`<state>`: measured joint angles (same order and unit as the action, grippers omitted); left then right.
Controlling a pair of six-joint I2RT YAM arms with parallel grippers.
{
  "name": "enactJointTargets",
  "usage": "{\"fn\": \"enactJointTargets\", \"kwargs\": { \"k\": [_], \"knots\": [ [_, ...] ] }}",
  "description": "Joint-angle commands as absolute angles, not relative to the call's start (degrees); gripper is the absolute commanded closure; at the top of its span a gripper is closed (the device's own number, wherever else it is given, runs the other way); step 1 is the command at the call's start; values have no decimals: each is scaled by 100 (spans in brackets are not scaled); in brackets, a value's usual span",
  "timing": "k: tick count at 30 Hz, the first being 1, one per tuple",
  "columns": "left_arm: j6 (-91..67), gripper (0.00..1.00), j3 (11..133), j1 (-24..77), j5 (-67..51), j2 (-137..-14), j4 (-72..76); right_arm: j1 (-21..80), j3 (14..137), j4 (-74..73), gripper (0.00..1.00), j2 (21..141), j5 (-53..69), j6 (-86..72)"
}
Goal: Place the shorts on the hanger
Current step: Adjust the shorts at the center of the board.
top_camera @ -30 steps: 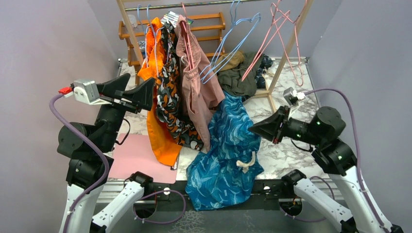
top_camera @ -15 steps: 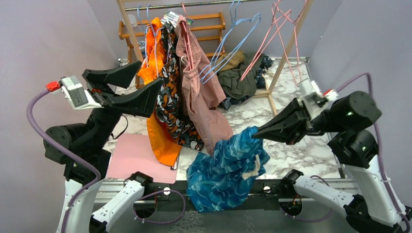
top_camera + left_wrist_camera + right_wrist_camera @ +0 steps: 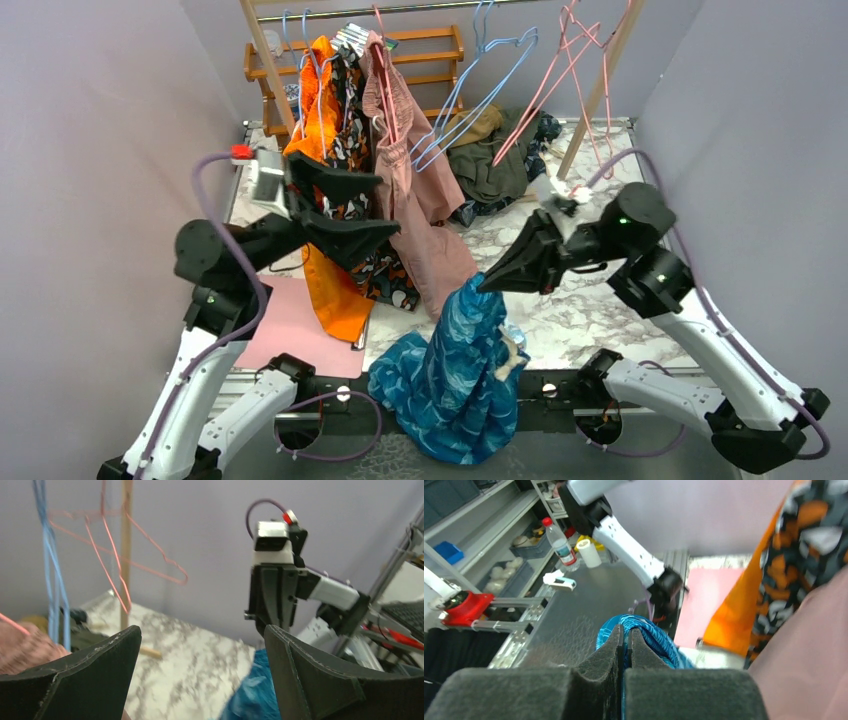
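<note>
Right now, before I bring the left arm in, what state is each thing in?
shorts: pinched at the top, hanging off the grip, lower part bunched.
right gripper: shut on the shorts.
left gripper: open, raised, holding nothing.
hanger: hanging at the right of the rack, nothing on it.
blue hangers: hanging, nothing on them.
pink shorts: hung up.

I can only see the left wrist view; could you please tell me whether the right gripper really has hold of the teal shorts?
Observer: Yes. The right gripper is shut on a fold of the shorts.
Operator: Thank you. Where does the rest of the fabric lie?
Observer: It hangs from the grip, and its lower part drapes over the near edge of the table.
Operator: And what is next to my left gripper?
Observer: The left gripper, open and empty, hovers by the hanging dusty-pink shorts.
</note>
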<state>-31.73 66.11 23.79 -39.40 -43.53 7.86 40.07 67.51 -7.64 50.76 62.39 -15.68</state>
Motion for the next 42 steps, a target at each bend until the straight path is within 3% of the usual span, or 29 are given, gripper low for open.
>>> {"fn": "enactJointTargets", "kwargs": {
  "k": [1,5,14,19,26,37,42],
  "knots": [
    [-3568,6,5786,2514,-4938,-4280,919,4025,6347,-817,99,4870,6120,-1509],
    [-3475,10,5299,2609,-5331,-4322,839,4063,6114,-914,99,4873,5945,-1404],
    [-2047,11,5570,3074,-4670,-4492,-658,4113,5849,-994,99,5278,5485,-1279],
    [-1407,16,5897,3956,-4147,-4909,-1203,4122,5734,-1056,99,5339,5367,-1217],
    [-328,12,6503,5615,-2741,-5678,-2151,4122,5485,-1259,99,5213,5310,-1113],
    [357,11,6669,5660,-2432,-5922,-2801,4122,5405,-1426,99,4905,5294,-993],
    [292,24,6626,5660,-2544,-6047,-2825,4122,5361,-1363,99,4852,5347,-1000]
  ]
}}
